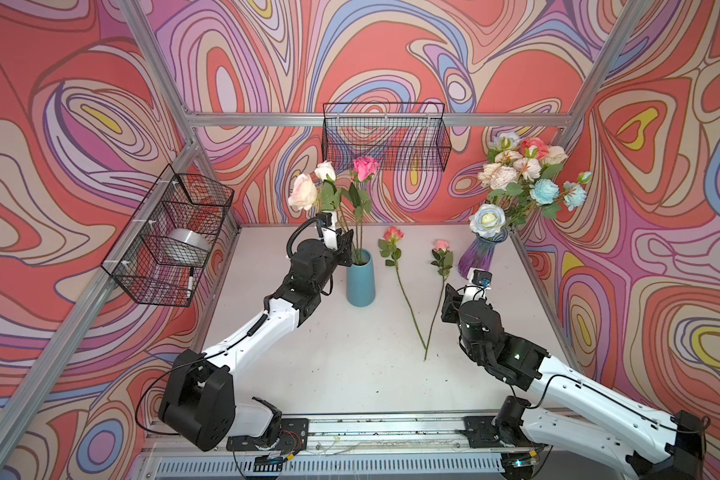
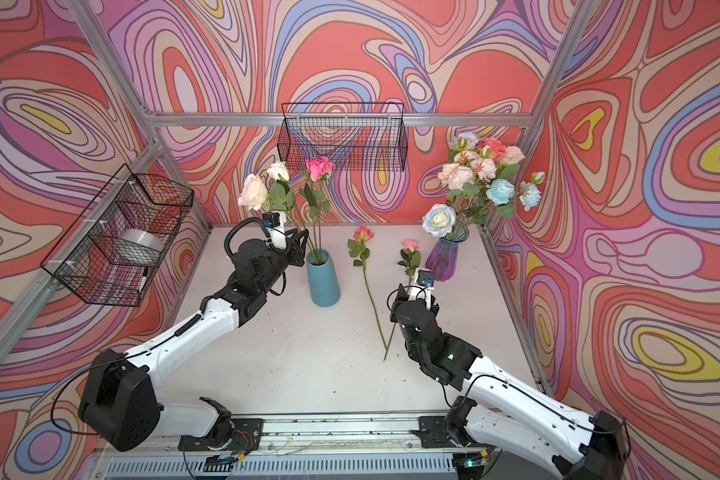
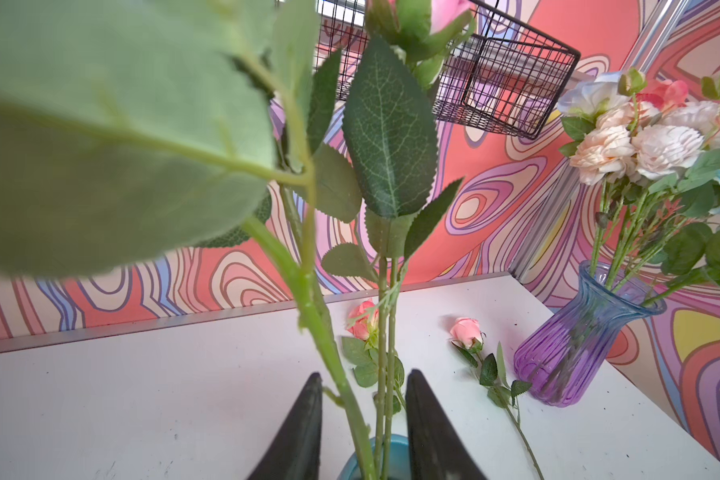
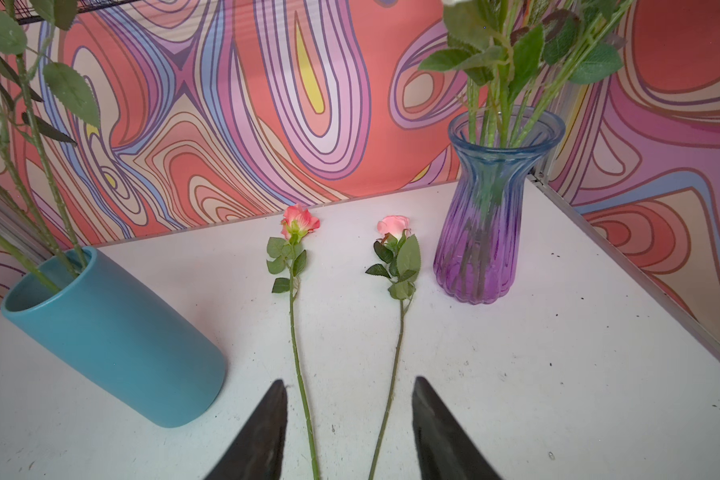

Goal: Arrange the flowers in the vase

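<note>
A teal vase (image 1: 360, 282) (image 4: 113, 332) stands left of the table's middle and holds four flowers: a cream rose (image 1: 304, 191), a white rose (image 1: 325, 169) and two pink roses (image 1: 365, 166). My left gripper (image 1: 344, 249) (image 3: 364, 376) is just above the vase mouth. Its jaws are apart, with the green stems (image 3: 385, 374) loose between them. Two more flowers lie flat on the table, a coral rose (image 1: 393, 234) (image 4: 300, 220) and a pale pink rose (image 1: 441, 245) (image 4: 393, 226). My right gripper (image 1: 454, 303) (image 4: 350, 381) hovers open over their lower stems.
A purple glass vase (image 1: 481, 257) with a full bouquet (image 1: 524, 174) stands in the back right corner. Wire baskets hang on the back wall (image 1: 385, 137) and the left wall (image 1: 171, 237), the latter holding a tape roll. Metal frame rails edge the table.
</note>
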Controlling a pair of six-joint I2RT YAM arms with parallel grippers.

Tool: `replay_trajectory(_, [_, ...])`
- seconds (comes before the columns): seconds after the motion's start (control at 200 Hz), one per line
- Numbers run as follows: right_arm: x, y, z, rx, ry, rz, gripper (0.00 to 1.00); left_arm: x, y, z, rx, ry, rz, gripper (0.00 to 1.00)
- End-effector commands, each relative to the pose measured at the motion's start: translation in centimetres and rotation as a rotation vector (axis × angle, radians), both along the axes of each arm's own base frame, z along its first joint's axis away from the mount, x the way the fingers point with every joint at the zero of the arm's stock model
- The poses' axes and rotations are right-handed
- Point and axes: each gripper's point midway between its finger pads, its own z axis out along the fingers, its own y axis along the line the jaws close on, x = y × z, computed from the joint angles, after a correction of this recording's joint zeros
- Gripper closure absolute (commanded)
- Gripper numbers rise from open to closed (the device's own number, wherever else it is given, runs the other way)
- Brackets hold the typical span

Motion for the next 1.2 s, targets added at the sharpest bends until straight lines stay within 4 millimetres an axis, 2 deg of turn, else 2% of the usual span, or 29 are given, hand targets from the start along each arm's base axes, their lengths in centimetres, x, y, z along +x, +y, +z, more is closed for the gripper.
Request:
replay_trajectory(0.0, [-0.3, -0.4, -0.2, -0.009, -0.001, -0.011, 0.51, -1.2, 0.5, 0.6, -0.020, 0.008, -0.011, 0.58])
replay_trajectory(0.16, [-0.1, -0.2, -0.2, -0.005, -0.002, -0.007, 0.50, -2.2, 0.5, 0.4, -0.024, 0.056, -0.038, 0.47])
replay_trajectory(0.546, [0.2, 0.3, -0.3, -0.015, -0.001, 0.002, 0.51, -6.8, 2.4, 2.0, -0.073, 0.059, -0.056, 0.42])
replay_trajectory(0.666, [0.5, 0.7, -0.2, -0.023, -0.001, 0.010, 0.50, -8.8, 3.5, 3.5, -0.082, 0.026, -0.052, 0.42])
replay_trajectory(0.801, [1.2, 1.7, -0.2, -0.046, 0.011, 0.027, 0.51, -11.5, 4.8, 6.6, -0.127, -0.053, -0.056, 0.41])
replay_trajectory(0.926, [2.4, 3.6, -0.3, -0.085, 0.041, 0.090, 0.51, -13.2, 6.4, 10.4, -0.192, -0.154, -0.024, 0.41])
replay_trajectory(1.016, [3.2, 7.2, -0.2, -0.131, 0.080, 0.247, 0.51, -13.4, 7.6, 13.7, -0.234, -0.247, 0.028, 0.39])
replay_trajectory(1.061, [3.6, 8.7, -0.3, -0.143, 0.102, 0.301, 0.51, -13.3, 8.0, 14.7, -0.249, -0.280, 0.052, 0.38])
replay_trajectory(1.122, [4.3, 10.1, -0.6, -0.178, 0.135, 0.336, 0.51, -12.5, 8.3, 14.3, -0.273, -0.284, 0.086, 0.37])
replay_trajectory(1.192, [5.3, 10.9, -1.7, -0.230, 0.186, 0.347, 0.50, -11.2, 8.1, 12.2, -0.265, -0.258, 0.109, 0.37])
